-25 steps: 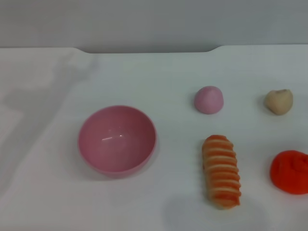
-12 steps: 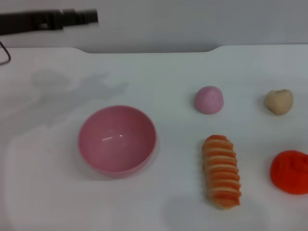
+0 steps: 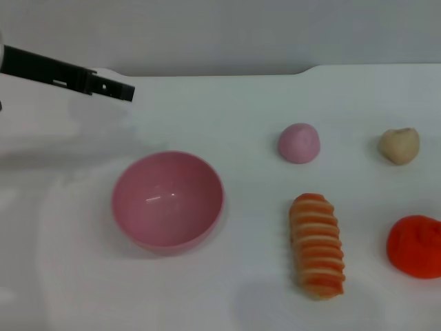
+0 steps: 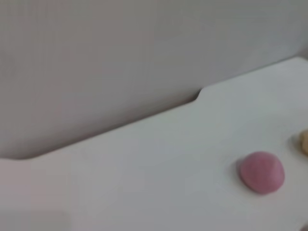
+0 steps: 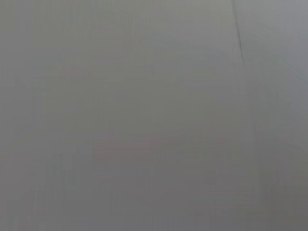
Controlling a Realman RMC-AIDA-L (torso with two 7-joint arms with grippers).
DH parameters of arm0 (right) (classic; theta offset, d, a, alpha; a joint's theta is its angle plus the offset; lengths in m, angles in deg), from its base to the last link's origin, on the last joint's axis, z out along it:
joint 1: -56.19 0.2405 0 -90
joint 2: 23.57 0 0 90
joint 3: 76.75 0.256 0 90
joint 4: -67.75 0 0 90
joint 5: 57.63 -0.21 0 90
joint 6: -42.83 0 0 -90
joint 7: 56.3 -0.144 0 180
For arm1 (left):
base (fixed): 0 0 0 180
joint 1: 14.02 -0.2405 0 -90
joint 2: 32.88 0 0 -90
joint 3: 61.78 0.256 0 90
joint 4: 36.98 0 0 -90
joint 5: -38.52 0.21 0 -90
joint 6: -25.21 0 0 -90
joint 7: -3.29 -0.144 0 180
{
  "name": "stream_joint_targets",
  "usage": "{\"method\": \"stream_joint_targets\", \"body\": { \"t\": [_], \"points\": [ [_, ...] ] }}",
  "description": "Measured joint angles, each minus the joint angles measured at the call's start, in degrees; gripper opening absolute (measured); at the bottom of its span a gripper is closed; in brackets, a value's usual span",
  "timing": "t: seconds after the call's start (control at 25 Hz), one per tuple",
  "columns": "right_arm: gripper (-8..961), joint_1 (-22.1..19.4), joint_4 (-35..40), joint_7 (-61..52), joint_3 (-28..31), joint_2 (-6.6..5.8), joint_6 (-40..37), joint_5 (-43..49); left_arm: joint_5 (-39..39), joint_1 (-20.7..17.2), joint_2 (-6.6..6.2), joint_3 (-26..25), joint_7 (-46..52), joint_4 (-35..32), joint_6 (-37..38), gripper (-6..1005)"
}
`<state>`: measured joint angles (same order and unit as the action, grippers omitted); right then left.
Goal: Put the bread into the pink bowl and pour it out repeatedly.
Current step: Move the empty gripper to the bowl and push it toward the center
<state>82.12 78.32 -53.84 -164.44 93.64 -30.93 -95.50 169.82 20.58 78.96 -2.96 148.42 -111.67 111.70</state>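
Left claw [image 3: 127,92]: it has come into the head view at the far-left side, beyond the pink bowl [image 3: 167,200] and well apart from it. One second ago no arm showed; half a second ago the dark, slender arm sat higher and level, and it now slopes down toward the bowl. Whether the claw is open or closed cannot be told. It carries nothing visible. Right claw: not in view; its wrist camera shows only a blank grey surface.

Judgement: the arm's entry points to the approach stage of the task. No grasp is made yet.

Bread [image 3: 317,245]: lies flat on the table [image 3: 227,103], to the right of the bowl and clear of it, long axis running near to far. The bowl is empty and upright. Neither has moved over the last second.

Materials and shapes:
- Bread: elongated loaf, ridged orange-and-cream stripes across the top.
- Bowl: round, deep, glossy pink, with a highlight on the inner wall.
- Pink dome [image 3: 299,143]: small, matt, beyond the bread.
- Beige lump [image 3: 399,145]: small, rounded, farther right of the dome.
- Red-orange lump [image 3: 415,246]: matt, right of the bread.
- Table: plain white, smooth.
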Motion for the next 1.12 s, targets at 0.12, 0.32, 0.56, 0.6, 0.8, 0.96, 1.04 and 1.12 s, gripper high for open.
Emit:
{"method": "stream_joint_targets", "body": {
  "t": [0.12, 0.32, 0.56, 0.6, 0.8, 0.96, 1.04, 1.12],
  "points": [
    [647, 0.0, 0.1, 0.0, 0.0, 0.23, 0.0, 0.0, 2.2, -0.3, 1.38, 0.4, 0.3, -1.1, 0.8, 811],
    [647, 0.2, 0.2, 0.0, 0.0, 0.75, -0.2, 0.1, 7.8, -0.8, 4.35, 0.4, -0.4, -1.5, 0.6, 811],
    [647, 0.3, 0.4, 0.0, -0.2, 1.01, -0.3, 1.5, 9.9, -2.4, 5.67, 1.1, -0.9, -0.8, -1.4, 811],
    [646, 0.3, 0.5, 0.0, -0.3, 1.04, -0.3, 1.6, 9.9, -2.7, 5.71, 1.4, -0.9, -0.6, -1.8, 811],
    [646, 0.4, 0.5, 0.0, -0.8, 1.16, -0.2, 1.6, 9.7, -3.3, 5.86, 3.2, -0.9, 2.5, -3.7, 810],
    [646, 0.5, 0.5, 0.0, -1.3, 1.2, 0.0, 1.6, 9.6, -3.2, 5.89, 5.0, -0.9, 5.5, -5.4, 810],
    [647, 0.5, 0.4, 0.0, -1.6, 1.2, 0.0, 1.6, 9.6, -3.1, 5.9, 5.6, -0.8, 6.3, -6.0, 810],
    [647, 0.6, 0.4, 0.0, -1.9, 1.2, 0.0, 1.6, 9.5, -3.2, 5.91, 6.8, -0.6, 6.7, -6.4, 810]
  ]
}}
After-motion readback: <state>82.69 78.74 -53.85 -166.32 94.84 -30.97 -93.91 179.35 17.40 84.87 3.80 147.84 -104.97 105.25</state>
